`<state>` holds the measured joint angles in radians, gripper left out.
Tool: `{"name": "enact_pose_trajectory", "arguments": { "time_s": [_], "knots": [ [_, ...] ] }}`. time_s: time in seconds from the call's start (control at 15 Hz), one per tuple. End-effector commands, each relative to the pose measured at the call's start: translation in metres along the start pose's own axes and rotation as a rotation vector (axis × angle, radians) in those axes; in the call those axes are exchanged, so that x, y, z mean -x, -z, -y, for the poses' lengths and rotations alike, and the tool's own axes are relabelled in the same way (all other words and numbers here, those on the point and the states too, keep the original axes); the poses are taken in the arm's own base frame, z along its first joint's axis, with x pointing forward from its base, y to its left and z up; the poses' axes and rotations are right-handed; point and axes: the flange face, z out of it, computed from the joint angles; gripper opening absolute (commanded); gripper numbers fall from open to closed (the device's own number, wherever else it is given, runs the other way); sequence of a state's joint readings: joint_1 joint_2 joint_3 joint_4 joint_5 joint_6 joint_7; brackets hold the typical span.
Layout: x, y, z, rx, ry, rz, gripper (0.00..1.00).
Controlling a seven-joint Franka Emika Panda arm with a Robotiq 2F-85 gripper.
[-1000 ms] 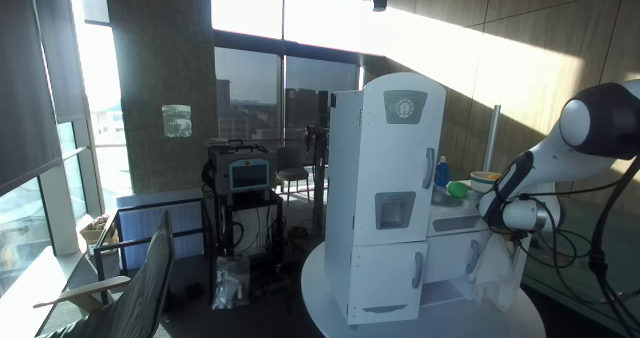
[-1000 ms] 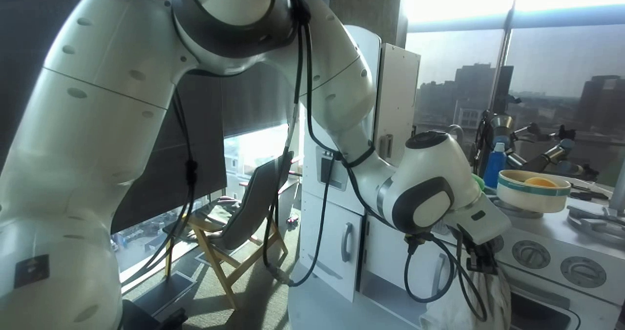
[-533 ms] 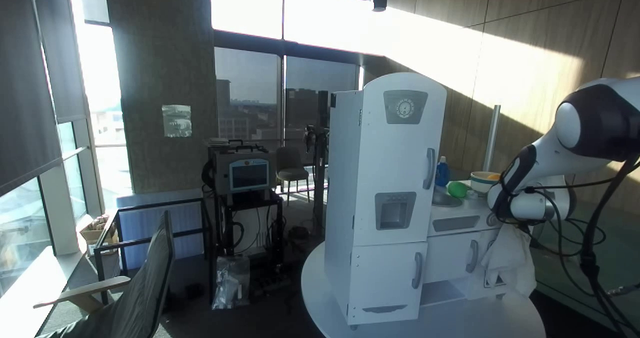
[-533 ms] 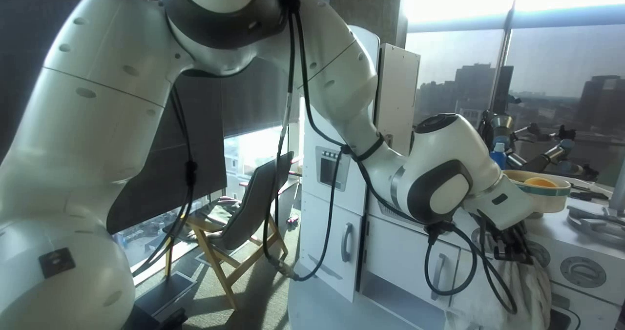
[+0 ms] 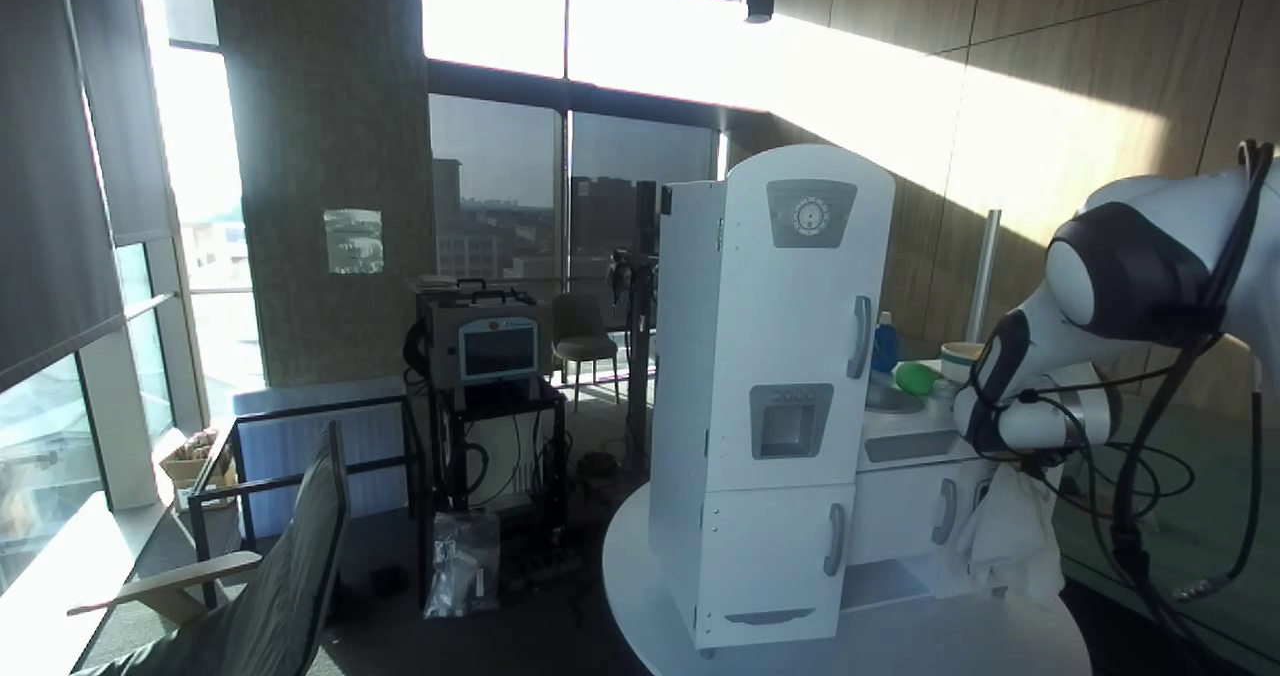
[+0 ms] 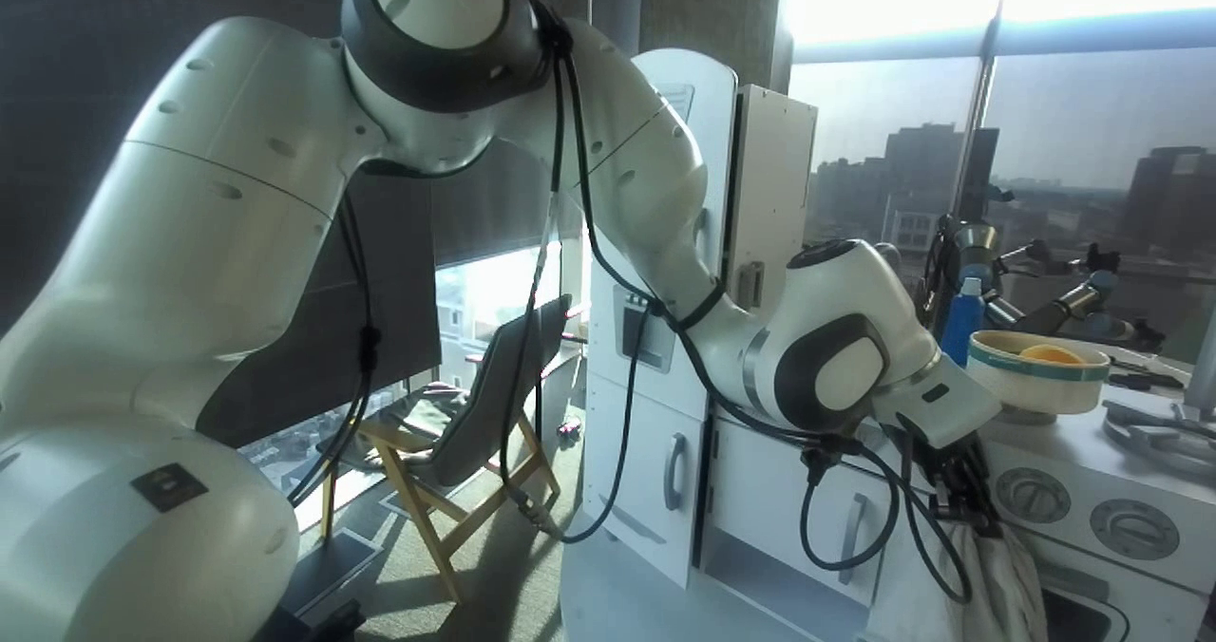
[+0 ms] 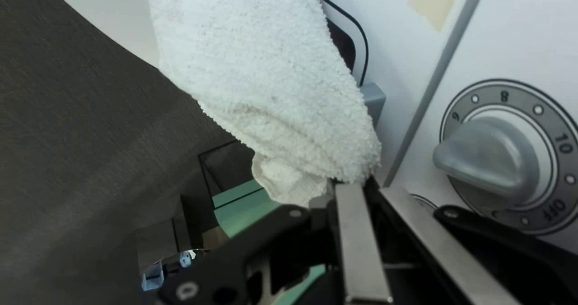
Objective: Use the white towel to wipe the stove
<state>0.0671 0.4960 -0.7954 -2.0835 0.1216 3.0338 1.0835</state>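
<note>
The white towel (image 5: 1012, 541) hangs in folds in front of the stove (image 5: 900, 516), over part of its lower front; it also shows in an exterior view (image 6: 950, 590). My gripper (image 6: 971, 519) is shut on the towel's upper edge, beside the stove's knobs. In the wrist view the towel (image 7: 262, 66) spreads away from the gripper (image 7: 361, 183), in front of the stove's front panel (image 7: 406, 66). A grey knob (image 7: 492, 156) is close at the right. The pinched edge is hidden between the fingertips. I cannot tell whether the towel touches the stove.
The tall fridge cabinet (image 5: 790, 326) stands beside the stove. On the stove top are a bowl with an orange item (image 6: 1035, 376), a blue bottle (image 6: 963, 324), a green object (image 5: 914, 378) and a grey burner grate (image 6: 1159, 433). Cables (image 6: 817, 519) hang from the arm.
Between one second and half a second ago, the gripper and towel moved right across the stove front in both exterior views. Since then they have come partly back left and slightly lower.
</note>
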Motion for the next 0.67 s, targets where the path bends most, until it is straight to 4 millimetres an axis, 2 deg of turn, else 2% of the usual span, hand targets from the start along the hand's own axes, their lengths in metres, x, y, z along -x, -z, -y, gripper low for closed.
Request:
{"name": "enact_pose_trajectory", "arguments": {
  "time_s": [0.0,0.2,0.4,0.6],
  "knots": [
    [0.021,0.003,0.011,0.025,0.047,0.036,0.05],
    [0.041,-0.004,0.007,0.079,0.074,0.071,0.03],
    [0.057,0.012,0.02,-0.043,0.107,0.07,0.05],
    [0.051,0.035,0.006,-0.134,0.123,0.031,0.03]
  ]
}}
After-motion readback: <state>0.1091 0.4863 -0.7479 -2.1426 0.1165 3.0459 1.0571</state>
